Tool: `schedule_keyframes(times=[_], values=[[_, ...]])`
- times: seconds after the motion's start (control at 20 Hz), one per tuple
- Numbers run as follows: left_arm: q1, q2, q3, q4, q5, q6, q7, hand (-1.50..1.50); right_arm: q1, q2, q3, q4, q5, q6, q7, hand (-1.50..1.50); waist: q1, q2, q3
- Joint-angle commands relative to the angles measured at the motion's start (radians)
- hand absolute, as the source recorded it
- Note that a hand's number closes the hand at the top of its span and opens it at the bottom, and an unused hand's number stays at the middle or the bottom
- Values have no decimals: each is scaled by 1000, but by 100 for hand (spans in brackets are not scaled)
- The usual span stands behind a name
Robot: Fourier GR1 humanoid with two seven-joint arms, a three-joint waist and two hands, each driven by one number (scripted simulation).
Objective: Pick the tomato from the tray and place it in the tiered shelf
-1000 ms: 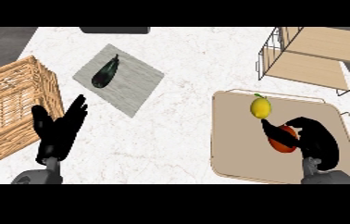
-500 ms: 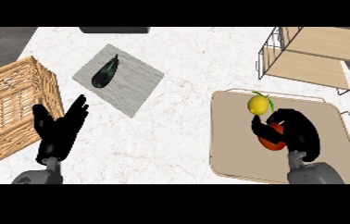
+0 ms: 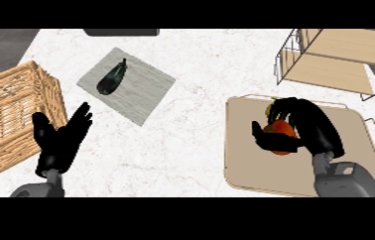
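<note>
Because the right hand (image 3: 304, 130) curls round the tomato (image 3: 281, 131) just above the tray (image 3: 245, 174), a careless swing toward the tiered shelf (image 3: 330, 60) could clip its wire frame. The lemon is hidden behind the fingers. The left hand (image 3: 62, 140) rests open beside the wicker basket (image 3: 22, 105); an eggplant (image 3: 111, 79) lies on the grey mat (image 3: 143, 97).

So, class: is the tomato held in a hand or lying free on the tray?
Held. The right hand has fingers and thumb curled round the tomato, above the tray.

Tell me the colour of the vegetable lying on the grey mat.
Dark, near-black eggplant, on the mat in the head view.
</note>
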Motion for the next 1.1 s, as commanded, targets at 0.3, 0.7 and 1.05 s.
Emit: schedule_keyframes(times=[0.3,0.7,1.05], values=[[54,-26,2,47,-21,6,-38,0,-125,-104,-223,-455,-65,105,261,150,-19,-1,-7],[-45,-21,8,37,-16,0,47,0,-401,-256,-478,-393,-265,283,442,150,-3,4,-6],[7,-46,-9,9,-33,-1,20,0,-608,-411,-625,-86,-348,313,375,150,9,6,-6]])
